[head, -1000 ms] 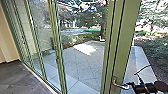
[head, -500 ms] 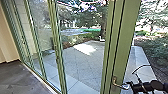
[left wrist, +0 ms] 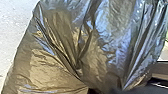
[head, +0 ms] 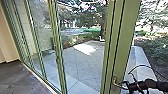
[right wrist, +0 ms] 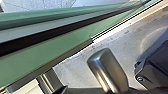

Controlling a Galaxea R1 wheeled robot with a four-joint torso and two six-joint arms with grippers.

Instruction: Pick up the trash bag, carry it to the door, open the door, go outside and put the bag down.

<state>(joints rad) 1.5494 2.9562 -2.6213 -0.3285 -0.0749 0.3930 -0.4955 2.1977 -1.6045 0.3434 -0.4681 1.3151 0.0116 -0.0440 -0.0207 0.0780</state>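
The right gripper (head: pixel 127 85) reaches in from the lower right in the head view, close against the silver lever handle (head: pixel 114 81) on the green door frame (head: pixel 122 37). Whether its fingers are open or shut cannot be made out. In the right wrist view the metal handle (right wrist: pixel 108 66) stands large and near, below the green frame (right wrist: pixel 42 56). Close to the camera in the left wrist view is the dark, shiny trash bag (left wrist: pixel 105 42). Its plastic is gathered, with creases running together at the left gripper (left wrist: pixel 107 89), which is shut on it.
Tall glass panels (head: pixel 42 32) in green frames stand to the left, beside dark indoor floor (head: pixel 22 77) and a beige wall (head: pixel 7 45). Beyond the glass lie a paved patio (head: pixel 82 65), shrubs (head: pixel 155 52) and a tree trunk (head: pixel 103 28).
The right arm has shifted left in the head view, toward the door frame, its cable arching higher. The door and the camera's view stay the same.
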